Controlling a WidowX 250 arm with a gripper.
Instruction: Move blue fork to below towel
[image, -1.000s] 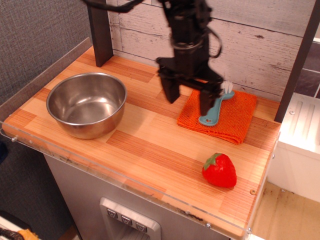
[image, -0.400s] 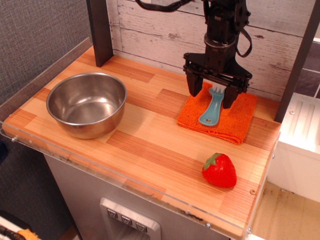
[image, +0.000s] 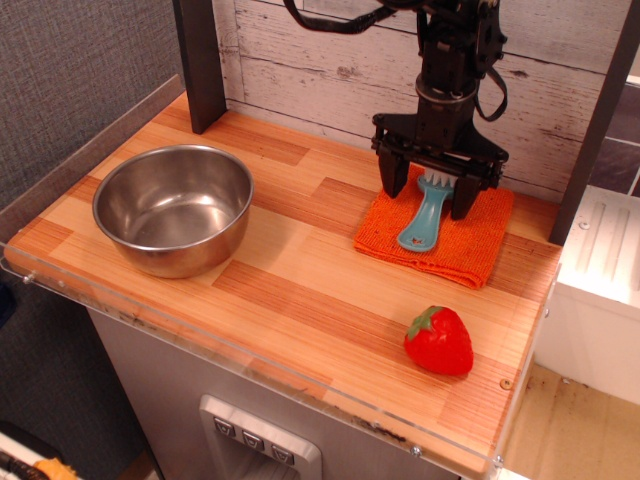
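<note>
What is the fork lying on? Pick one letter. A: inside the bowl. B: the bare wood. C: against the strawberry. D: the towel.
D: the fork lies flat on the orange towel, with the open gripper straddling its white head; the bowl and the strawberry sit apart from it.

— What's lying under everything here?

— A wooden tabletop (image: 300, 290) of light and reddish planks is stretching across the view, with a clear plastic strip (image: 250, 362) running along its near edge.

— And behind it?

— A whitewashed plank wall (image: 320, 60) is standing at the back, and a dark post (image: 200, 62) is rising at its left. Grey fabric panelling (image: 70, 80) is covering the left side.

— Anything lower down?

— A grey cabinet front with a switch plate (image: 258, 440) is showing below, and a white unit (image: 600, 300) is sitting at the right.
</note>
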